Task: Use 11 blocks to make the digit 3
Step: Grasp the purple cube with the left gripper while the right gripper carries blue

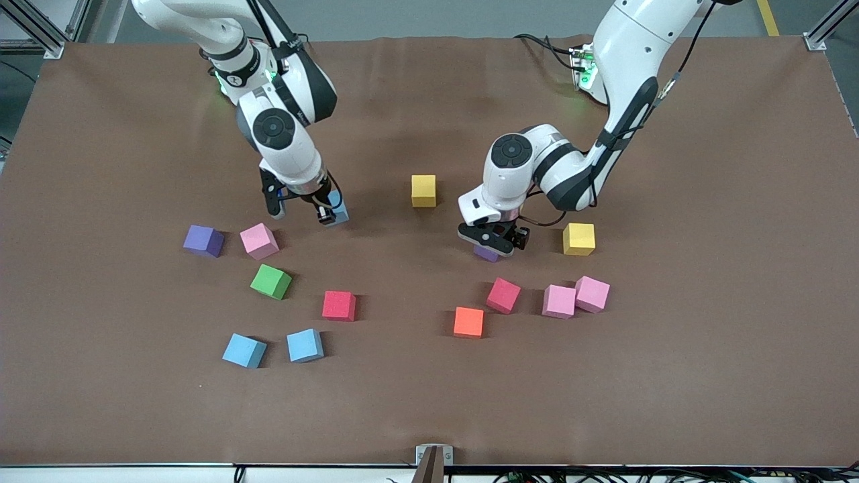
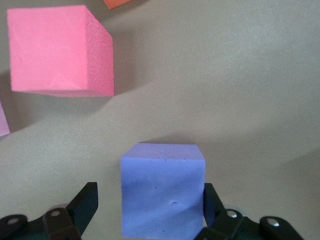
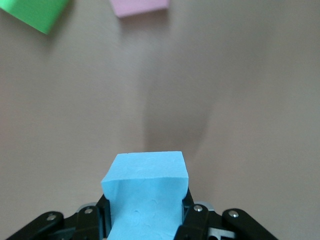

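Matte foam cubes with sharp edges and a finely pitted skin lie scattered and unjoined across the lower half of the front view on the brown desk [image 1: 704,376]. My right claw [image 1: 303,213], upper left of centre, is clamped on a light blue block [image 1: 339,209]. My left claw [image 1: 495,243], right of centre, straddles a purple block [image 2: 162,192] resting on the desk, one finger [image 2: 84,206] clearly apart from it.

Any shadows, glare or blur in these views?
Front view: sharp, even light, soft short shadows beside each cube, no glare on the table. Left wrist view: red cube soft-edged. Right wrist view: light blue cube casts a faint shadow; green cube blurred.
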Controlling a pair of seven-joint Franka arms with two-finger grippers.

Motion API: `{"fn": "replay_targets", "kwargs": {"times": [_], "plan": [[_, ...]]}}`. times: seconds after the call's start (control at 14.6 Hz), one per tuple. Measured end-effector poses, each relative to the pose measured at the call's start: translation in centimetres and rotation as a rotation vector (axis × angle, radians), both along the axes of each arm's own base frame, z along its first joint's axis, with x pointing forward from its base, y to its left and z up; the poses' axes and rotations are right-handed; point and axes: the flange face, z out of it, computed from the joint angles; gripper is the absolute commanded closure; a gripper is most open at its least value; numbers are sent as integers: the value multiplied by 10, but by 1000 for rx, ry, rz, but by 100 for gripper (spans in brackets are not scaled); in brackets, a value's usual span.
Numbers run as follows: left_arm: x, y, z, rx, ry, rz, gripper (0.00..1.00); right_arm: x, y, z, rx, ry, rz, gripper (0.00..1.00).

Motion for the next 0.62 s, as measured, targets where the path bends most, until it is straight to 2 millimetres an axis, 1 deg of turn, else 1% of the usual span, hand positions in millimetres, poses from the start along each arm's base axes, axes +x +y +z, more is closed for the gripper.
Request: {"fn": "replay_targets", "kwargs": {"times": [0.07,0.21,0.34,0.48,0.62], "plan": [[0,0,-1,-2,1,0,19,-9,5,-5,-2,0,-12,100],[1,0,-1,-6,0,7,40,-21,17,-9,1,-8,-36,100],[3,0,0,-14,-1,44,51,-25,26,-7,17,-30,-43,100],[4,-1,0,-24,-1,93,52,-31,38,-7,35,-52,-51,100],[7,-1,3,-40,-1,182,53,-40,50,-15,36,-54,-52,100]]}}
